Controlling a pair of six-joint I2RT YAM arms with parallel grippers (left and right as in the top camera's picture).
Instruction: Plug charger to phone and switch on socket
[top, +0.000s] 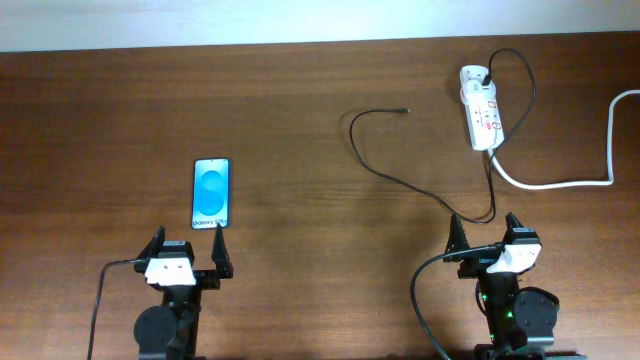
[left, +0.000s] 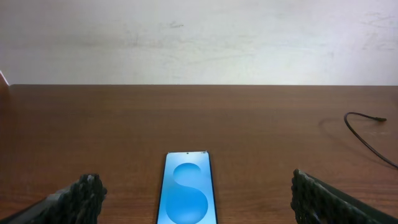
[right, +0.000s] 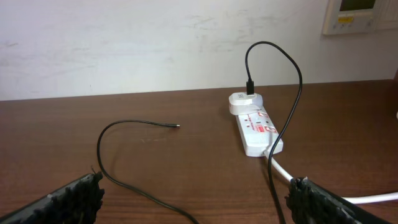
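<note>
While neither claw holds anything, left gripper (top: 188, 238): jaws wide apart, empty, just short of the phone's near end.
Right gripper (top: 483, 225): jaws equally spread, empty, with the charger's slack lying just ahead of it.
Phone (top: 211, 192): flat on the table (top: 300, 220), screen up and loose. Pushing a plug into it would likely slide it across the smooth wood unless the other arm braces it.
Charger (top: 385, 176): thin black lead, plugged in at the socket's far end and looping across the wood. It looks hard to pinch off the flat surface and may slip or twist between the fingers.
Connector tip (top: 404, 110): well apart from the phone, so it needs a long carry. A misaligned tip could jam against the frame.
Socket (top: 482, 118): light, unanchored strip. Pulling the lead taut may drag it or unseat the plug.
Switches (right: 256, 122): small and close together. A broad finger could press the wrong one or shove the strip.
White cord (top: 560, 184): trails off to the right, a possible snag.
</note>
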